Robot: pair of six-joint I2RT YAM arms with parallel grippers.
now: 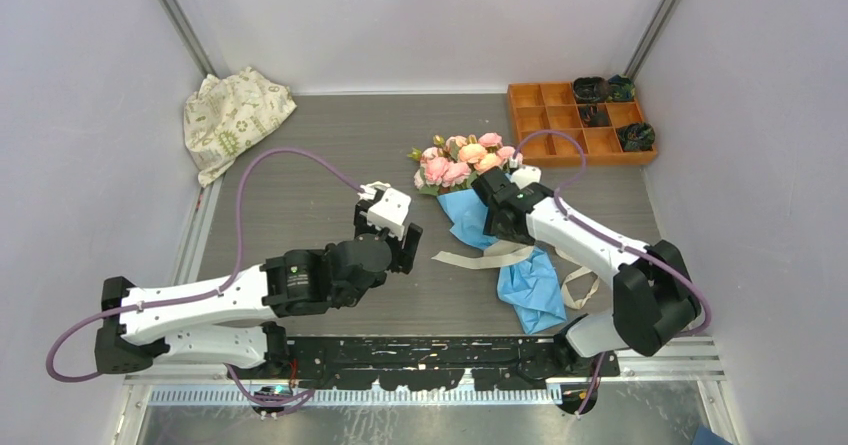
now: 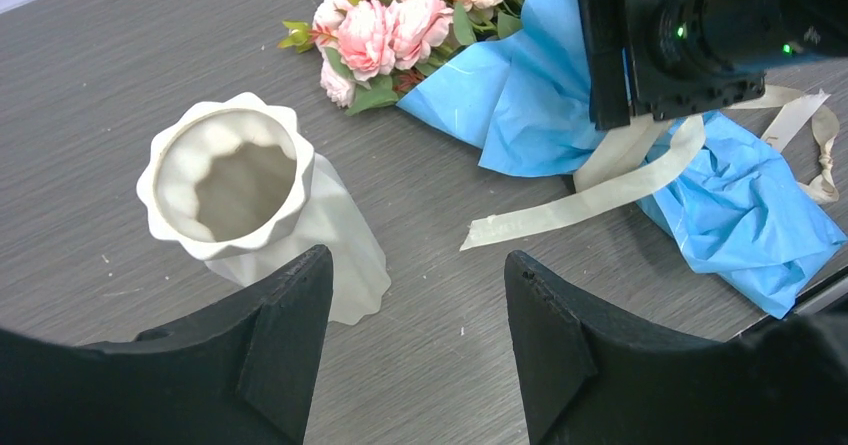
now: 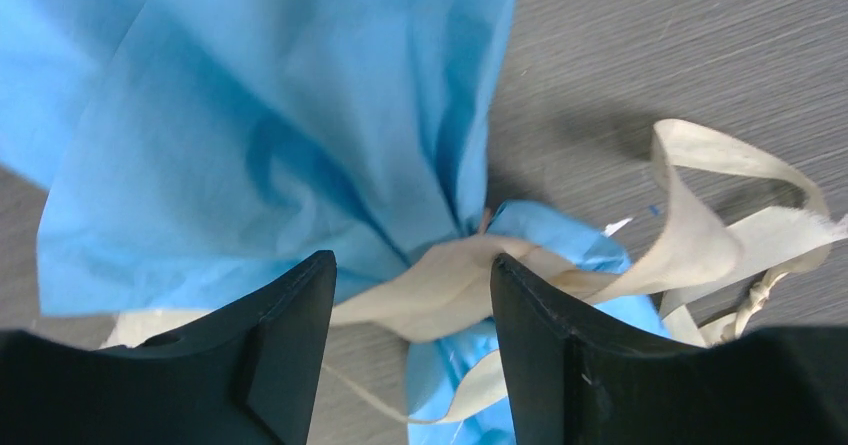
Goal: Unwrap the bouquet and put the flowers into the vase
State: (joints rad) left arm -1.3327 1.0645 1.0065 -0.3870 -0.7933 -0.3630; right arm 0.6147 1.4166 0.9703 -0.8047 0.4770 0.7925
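Bouquet [image 1: 462,215] lies flat on the grey counter [image 1: 300,145], a little right of the middle. Its long line runs from the flowers [image 1: 455,163] at the far end down to the crumpled tail of blue paper [image 1: 535,290] at the near right.

The right arm is the closer one. Its right fingers [image 3: 300,315] hang straight above the pinched middle of the bouquet. That is where the beige ribbon [image 3: 440,285] goes round the paper. These fingers are apart and hold nothing. The ribbon band sits in the gap between their tips, just under them. I think this arm has to come down and pinch the ribbon so it can be pulled loose.

The vase [image 2: 335,245] stands to the left of the bouquet, with bare counter between them. Its round mouth faces up. The left fingers [image 2: 300,315] are apart and empty too. The vase is just beside one of them, but I cannot tell if they touch.

The paper is thin and soft, with lots of folds, so it could slip or tear. The ribbon is flat and floppy, and its loose ends trail over the counter. The roses are pink and peach with green leaves. They look like cloth or plastic. The stems are hidden inside the paper. The vase is white, hard and matte, with wavy ribs down its sides. It looks easy to tip over. The counter has fine lines like wood.
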